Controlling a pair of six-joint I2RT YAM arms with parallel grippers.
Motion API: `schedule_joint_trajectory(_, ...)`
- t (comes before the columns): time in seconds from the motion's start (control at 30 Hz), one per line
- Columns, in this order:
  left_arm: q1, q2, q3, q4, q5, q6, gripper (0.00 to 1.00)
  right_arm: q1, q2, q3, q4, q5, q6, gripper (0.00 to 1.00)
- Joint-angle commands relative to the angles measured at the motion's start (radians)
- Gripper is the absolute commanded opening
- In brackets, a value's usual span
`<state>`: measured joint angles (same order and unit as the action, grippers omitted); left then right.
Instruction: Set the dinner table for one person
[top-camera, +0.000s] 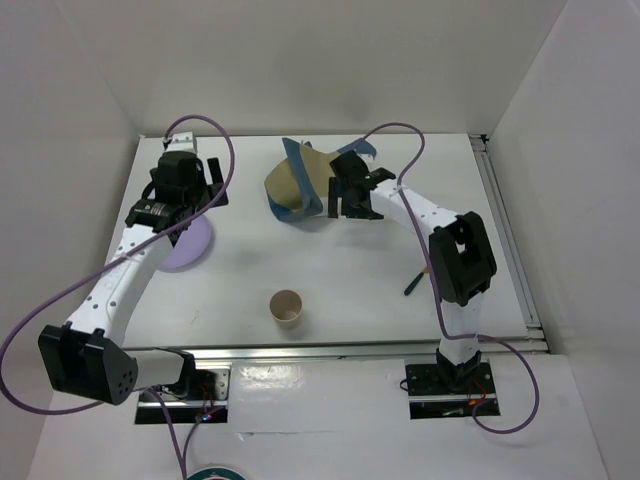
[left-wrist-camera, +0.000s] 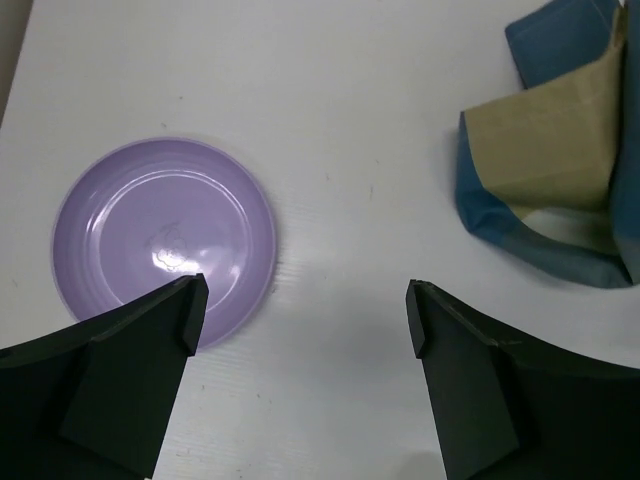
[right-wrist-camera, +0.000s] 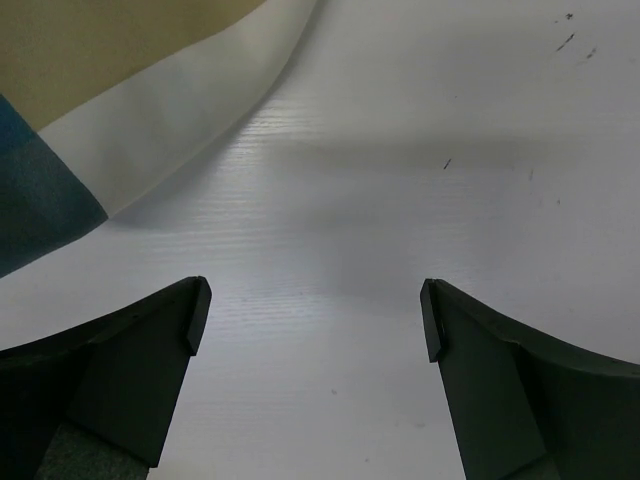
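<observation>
Fig.: you're hovering L tool (left-wrist-camera: 305, 315), spread, by plate (left-wrist-camera: 165, 240) on table (top-camera: 350, 270); R tool (right-wrist-camera: 315, 320), spread, beside crumpled mat (top-camera: 290, 182), likely prepping a grab.

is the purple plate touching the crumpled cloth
Apart. The left wrist view shows a strip of bare white table between the plate and the cloth.

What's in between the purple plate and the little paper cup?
Nothing at all. The top view shows only bare white table between the purple plate and the paper cup.
</observation>
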<state>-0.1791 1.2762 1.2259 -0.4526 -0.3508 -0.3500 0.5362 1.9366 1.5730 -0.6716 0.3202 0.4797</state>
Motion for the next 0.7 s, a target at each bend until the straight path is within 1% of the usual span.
schedule_joint_trajectory(0.0, 0.001, -0.077, -0.023, 0.063, 0.117, 0.059, 1.0, 0.004, -0.007, 0.077, 0.021, -0.018, -0.004, 1.0)
schedule_joint_trajectory(0.07, 0.001, -0.086, -0.023, 0.049, 0.134, 0.022, 1.0, 0.004, -0.007, 0.091, 0.033, -0.018, -0.016, 1.0)
schedule_joint_trajectory(0.13, 0.001, -0.086, -0.023, 0.037, 0.177, 0.022, 1.0, 0.004, -0.007, 0.13, 0.033, -0.029, -0.026, 1.0)
schedule_joint_trajectory(0.2, 0.001, -0.086, -0.032, 0.055, 0.187, 0.04, 1.0, 0.004, 0.025, 0.166, 0.033, -0.04, -0.038, 1.0)
schedule_joint_trajectory(0.33, 0.001, -0.097, -0.062, 0.088, 0.197, -0.003, 1.0, 0.013, 0.085, 0.312, -0.002, -0.052, -0.059, 1.0)
schedule_joint_trajectory(0.4, 0.001, -0.068, -0.037, 0.027, 0.213, -0.041, 1.0, 0.033, 0.111, 0.358, -0.002, -0.067, -0.085, 1.0)
schedule_joint_trajectory(0.43, 0.001, -0.023, 0.001, -0.001, 0.231, -0.041, 1.0, 0.033, 0.134, 0.402, 0.007, -0.067, -0.096, 1.0)
schedule_joint_trajectory(0.5, 0.001, 0.024, 0.039, -0.062, 0.249, -0.05, 1.0, 0.057, 0.156, 0.442, 0.026, -0.093, -0.13, 0.94)
schedule_joint_trajectory(0.53, 0.001, 0.044, 0.052, -0.107, 0.25, -0.05, 1.0, 0.057, 0.179, 0.482, 0.049, -0.107, -0.141, 0.92)
schedule_joint_trajectory(0.6, 0.001, 0.068, 0.061, -0.132, 0.25, -0.075, 0.97, 0.082, 0.226, 0.525, 0.07, -0.13, -0.161, 0.9)
schedule_joint_trajectory(0.67, 0.001, 0.068, 0.028, -0.123, 0.271, -0.095, 0.95, 0.091, 0.266, 0.61, 0.086, -0.13, -0.187, 0.88)
